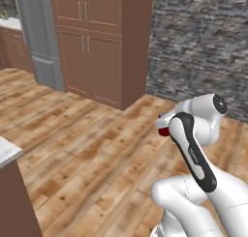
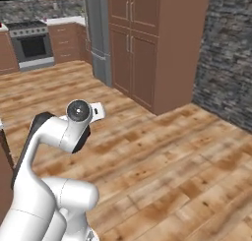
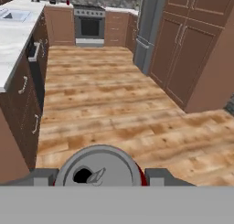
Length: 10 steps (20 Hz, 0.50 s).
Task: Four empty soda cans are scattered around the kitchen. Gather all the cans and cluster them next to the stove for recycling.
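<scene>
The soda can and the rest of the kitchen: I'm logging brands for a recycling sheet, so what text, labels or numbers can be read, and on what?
None can be read.
Soda can in the claw: silvery top and red side, no lettering visible.
Stove: too far and small to show any markings.

Can in the claw, stove far across the floor

The can point(image 3: 98, 166) sits between the claw's point(image 3: 98, 178) fingers; the stove point(image 3: 89, 23) stands far ahead, the counter point(image 3: 16, 33) along the left, tall cabinets point(image 3: 187, 45) on the right.
</scene>
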{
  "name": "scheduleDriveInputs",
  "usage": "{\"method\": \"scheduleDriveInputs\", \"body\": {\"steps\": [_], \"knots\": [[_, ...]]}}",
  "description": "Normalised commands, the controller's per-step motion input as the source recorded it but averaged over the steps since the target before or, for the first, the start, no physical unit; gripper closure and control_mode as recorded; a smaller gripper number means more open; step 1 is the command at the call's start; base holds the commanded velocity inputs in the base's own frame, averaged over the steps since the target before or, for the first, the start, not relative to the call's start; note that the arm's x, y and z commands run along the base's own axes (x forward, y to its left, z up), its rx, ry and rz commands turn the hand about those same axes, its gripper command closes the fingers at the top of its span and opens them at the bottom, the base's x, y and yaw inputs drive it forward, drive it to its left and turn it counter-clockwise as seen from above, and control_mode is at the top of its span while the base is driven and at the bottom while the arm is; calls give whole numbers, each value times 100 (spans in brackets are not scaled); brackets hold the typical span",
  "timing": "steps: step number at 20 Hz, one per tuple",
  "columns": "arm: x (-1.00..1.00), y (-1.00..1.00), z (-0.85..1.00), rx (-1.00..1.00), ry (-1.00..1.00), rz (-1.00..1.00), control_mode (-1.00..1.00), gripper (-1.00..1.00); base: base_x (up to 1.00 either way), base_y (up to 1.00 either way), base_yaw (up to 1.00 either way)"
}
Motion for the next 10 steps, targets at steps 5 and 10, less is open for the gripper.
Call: {"method": "scheduleDriveInputs", "body": {"steps": [5, 10], "knots": [[0, 0, 0, 0, 0, 0, 100, 100, 100, -25, 33], [0, 0, 0, 0, 0, 0, 100, 100, 100, -13, 35]]}}
